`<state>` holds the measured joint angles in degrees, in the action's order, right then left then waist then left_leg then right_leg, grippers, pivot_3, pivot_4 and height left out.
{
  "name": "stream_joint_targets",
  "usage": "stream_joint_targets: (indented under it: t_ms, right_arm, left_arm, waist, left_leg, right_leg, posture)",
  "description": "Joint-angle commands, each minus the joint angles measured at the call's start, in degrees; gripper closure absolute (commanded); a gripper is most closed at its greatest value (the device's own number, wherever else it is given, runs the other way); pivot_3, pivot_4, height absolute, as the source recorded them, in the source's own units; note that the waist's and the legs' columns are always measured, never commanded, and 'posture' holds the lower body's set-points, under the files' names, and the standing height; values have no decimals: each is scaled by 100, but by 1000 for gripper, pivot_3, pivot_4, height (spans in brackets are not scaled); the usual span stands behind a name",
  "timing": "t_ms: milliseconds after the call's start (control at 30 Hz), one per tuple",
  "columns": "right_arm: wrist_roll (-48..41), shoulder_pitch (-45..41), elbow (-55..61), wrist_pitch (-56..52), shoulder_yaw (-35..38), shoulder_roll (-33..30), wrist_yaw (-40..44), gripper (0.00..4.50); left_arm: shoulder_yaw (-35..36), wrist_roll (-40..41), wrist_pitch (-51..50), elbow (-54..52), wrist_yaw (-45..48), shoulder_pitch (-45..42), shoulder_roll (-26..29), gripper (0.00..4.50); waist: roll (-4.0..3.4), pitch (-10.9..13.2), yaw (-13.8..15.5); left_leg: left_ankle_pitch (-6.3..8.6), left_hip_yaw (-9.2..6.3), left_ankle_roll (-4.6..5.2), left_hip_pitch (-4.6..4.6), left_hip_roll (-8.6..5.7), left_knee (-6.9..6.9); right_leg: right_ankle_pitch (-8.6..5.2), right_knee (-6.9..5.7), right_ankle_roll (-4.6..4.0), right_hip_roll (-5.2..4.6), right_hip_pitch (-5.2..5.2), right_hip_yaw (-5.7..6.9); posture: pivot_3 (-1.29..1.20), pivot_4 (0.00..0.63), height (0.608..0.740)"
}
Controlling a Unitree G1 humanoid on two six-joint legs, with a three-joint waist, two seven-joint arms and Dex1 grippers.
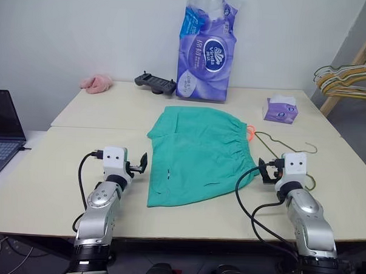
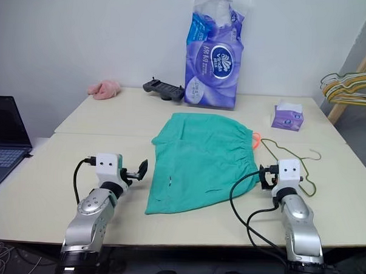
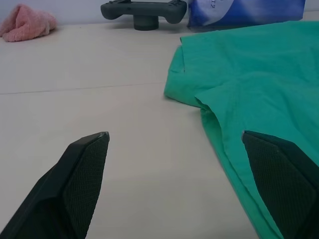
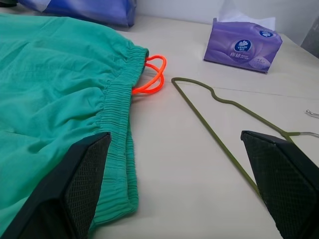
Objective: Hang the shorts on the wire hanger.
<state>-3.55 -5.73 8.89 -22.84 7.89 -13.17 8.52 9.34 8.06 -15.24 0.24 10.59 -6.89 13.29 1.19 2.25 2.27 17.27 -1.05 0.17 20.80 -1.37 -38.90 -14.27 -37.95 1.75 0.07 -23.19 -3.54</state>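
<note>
- Left eye view: my left gripper (image 1: 143, 164) hangs over the table (image 1: 47, 186) with its two black fingers spread wide, holding nothing and touching nothing.
- My right gripper (image 1: 264, 171) is just as wide apart and just as empty, held low above the tabletop.
- The shorts (image 1: 200, 155) lie flat between my two claws, teal-green, with the gathered waistband on my right claw's side and the leg hems towards my left claw.
- In the left wrist view one finger (image 3: 75, 184) has bare table ahead of it, while the other stands in front of the hem of the shorts.
- In the right wrist view one finger (image 4: 75, 184) stands in front of the waistband edge; the orange drawstring (image 4: 152, 75) loops out from the waistband ahead of me.
- The wire hanger (image 4: 224, 129) lies flat on the table just ahead of my right claw, running between its spread fingers, near the drawstring but apart from it; its hook points away from the shorts.
- Beyond the hanger sits a purple tissue box (image 1: 281, 110), with white tissue standing out of its top.
- Further past the shorts stands a tall purple tissue pack (image 1: 206, 50), with a dark controller (image 1: 155, 82) beside it.
- Well beyond my left claw a pink cloth (image 1: 96, 83) rests near the far table edge.
</note>
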Motion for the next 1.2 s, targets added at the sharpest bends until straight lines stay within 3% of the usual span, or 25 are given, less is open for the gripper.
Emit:
stream_joint_targets:
  t_ms: [33, 900, 1067, 1200]
  right_arm:
    - [-43, -149, 177, 182, 75, -51, -5, 57]
    - [-45, -151, 202, 225, -53, -178, 243, 57]
    - [-402, -101, 344, 359, -250, -685, 1338, 57]
    - [-587, -246, 202, 652, -625, -1450, 2629, 57]
  left_arm:
    - [39, 33, -1, -241, -17, -96, 38, 0]
    - [27, 148, 59, -290, 48, -115, 55, 0]
    - [-251, 389, -51, -511, 806, -127, 259, 0]
    - [-604, 851, -256, -850, 2030, -141, 741, 0]
  waist:
    - [0, 0, 0]
    - [0, 0, 0]
    - [-2, 9, -4]
    - [-5, 21, -40]
  left_leg:
    - [0, 0, 0, 0, 0, 0]
    - [0, 0, 0, 1, 0, 0]
    - [0, 1, 0, 1, 0, 0]
    - [1, 5, 1, 2, 0, 1]
  right_leg:
    - [0, 0, 0, 0, 0, 0]
    - [0, 2, 0, 0, 0, 0]
    - [-1, 5, 0, 0, 0, 1]
    - [-1, 9, 0, 1, 0, 0]
  posture:
    - [96, 18, 740]
    - [102, 20, 740]
    - [90, 24, 740]
    - [88, 25, 740]
